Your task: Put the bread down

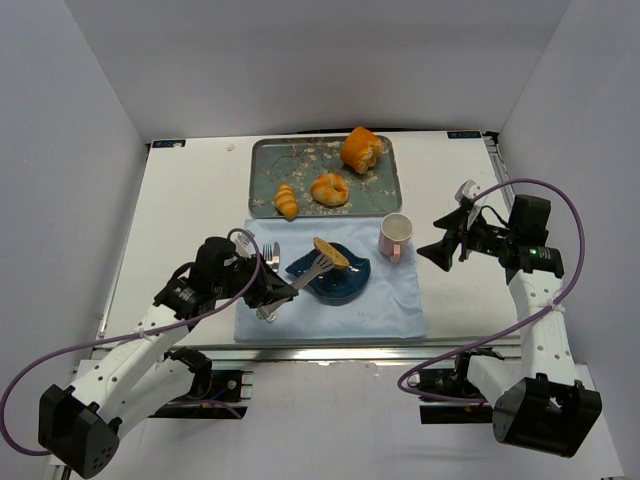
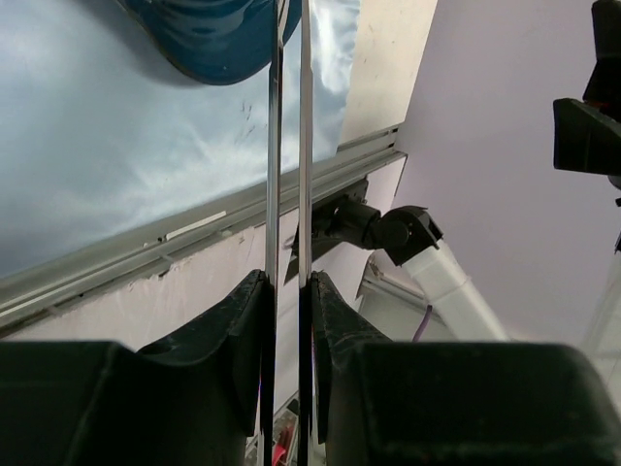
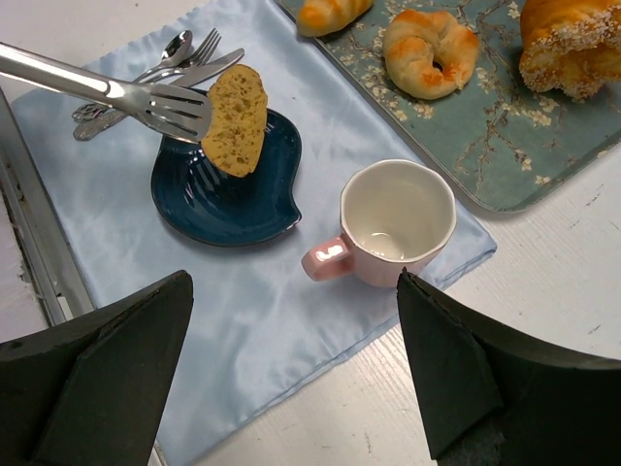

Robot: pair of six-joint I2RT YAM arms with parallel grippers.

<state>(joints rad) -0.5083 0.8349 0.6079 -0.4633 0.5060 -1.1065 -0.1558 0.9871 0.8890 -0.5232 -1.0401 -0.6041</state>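
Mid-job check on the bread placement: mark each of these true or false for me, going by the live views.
1. The left gripper is shut on the tongs. True.
2. The tongs are empty. False: they pinch the bread over the blue plate.
3. The pink cup is full of liquid. False: it is empty, standing on the light blue cloth.
4. Three pastries lie on the tray. True.
5. The right gripper holds the cup. False: its jaws are wide open and it is apart from the cup.
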